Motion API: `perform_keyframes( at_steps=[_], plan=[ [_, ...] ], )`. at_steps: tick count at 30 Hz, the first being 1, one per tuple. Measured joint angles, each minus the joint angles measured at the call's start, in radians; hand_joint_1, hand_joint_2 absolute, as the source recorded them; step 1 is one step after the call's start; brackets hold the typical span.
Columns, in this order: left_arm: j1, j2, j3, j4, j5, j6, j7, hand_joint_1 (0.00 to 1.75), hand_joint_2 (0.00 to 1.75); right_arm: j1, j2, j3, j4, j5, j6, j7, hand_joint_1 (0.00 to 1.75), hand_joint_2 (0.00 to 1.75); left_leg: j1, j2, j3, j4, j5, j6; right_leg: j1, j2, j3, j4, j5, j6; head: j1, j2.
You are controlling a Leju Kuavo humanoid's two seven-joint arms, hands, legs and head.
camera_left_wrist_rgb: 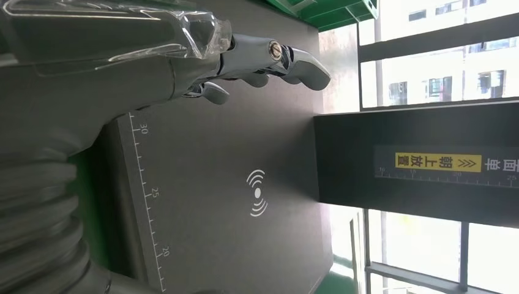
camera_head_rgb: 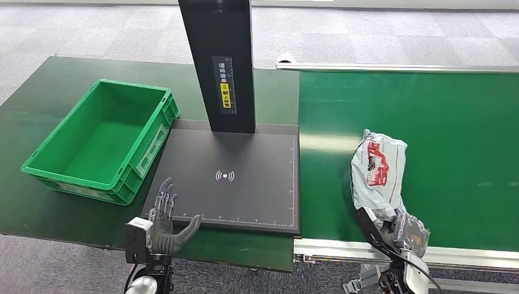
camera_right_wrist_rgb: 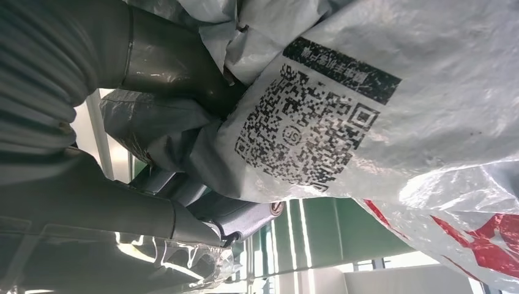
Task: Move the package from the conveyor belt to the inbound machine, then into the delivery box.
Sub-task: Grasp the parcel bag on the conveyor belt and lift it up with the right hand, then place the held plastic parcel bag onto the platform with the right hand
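Left hand (camera_head_rgb: 164,222) raised, fingers spread apart, right hand (camera_head_rgb: 380,231) apparently clasped, fingers mostly hidden

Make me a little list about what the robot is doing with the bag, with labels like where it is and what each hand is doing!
package: grey plastic mailer bag with red print and a square code, lying on the green conveyor belt
right hand: right hand grips the near end of the bag
left hand: left hand holds nothing, fingers spread, at the near edge of the scanner pad
scanner pad: black pad, nothing on it
green box: green box, left of the pad, nothing inside
done so far: bag not yet off the belt
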Motion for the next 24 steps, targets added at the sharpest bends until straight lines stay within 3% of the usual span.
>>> perform_keyframes(
  at_steps=[4,10,14,18,24],
  plan=[
    [0.006,0.001,0.001,-0.017,-0.006,0.014,-0.009,0.0,1.75,0.029,0.007,0.006,-0.099,-0.087,-0.035,-0.105,1.75,1.75,0.0,0.0,-0.001,0.0,0.0,0.0,0.0,0.0,0.0,0.0,0.0,0.0,0.0,0.0],
    [0.037,0.007,0.018,-0.138,-0.056,0.027,-0.008,0.0,1.75,0.099,0.01,0.096,-0.519,-0.264,0.051,-0.164,1.75,1.75,0.0,0.0,-0.002,0.0,0.0,0.0,0.0,0.0,-0.002,0.0,0.0,0.0,0.0,0.0],
    [0.035,0.007,0.044,-0.207,-0.097,0.031,-0.005,0.0,1.75,0.104,0.007,0.192,-0.683,-0.365,0.111,-0.222,1.75,1.75,0.0,0.001,-0.002,0.0,0.0,0.0,0.0,0.0,-0.002,0.0,0.0,0.0,0.0,0.0],
    [0.02,0.007,0.075,-0.25,-0.132,0.032,-0.001,0.0,1.75,0.075,0.011,0.32,-0.725,-0.492,0.201,-0.268,1.75,1.75,0.0,0.001,-0.001,0.0,0.001,0.0,0.0,0.0,-0.001,0.0,0.0,0.0,0.0,0.0],
    [-0.015,0.012,0.11,-0.267,-0.127,0.036,0.003,0.0,1.75,-0.002,0.054,0.496,-0.7,-0.752,0.416,-0.305,1.75,1.75,0.0,0.0,-0.001,0.0,0.002,0.0,0.001,0.0,-0.001,0.0,0.0,0.0,0.0,0.0]
  ],
)
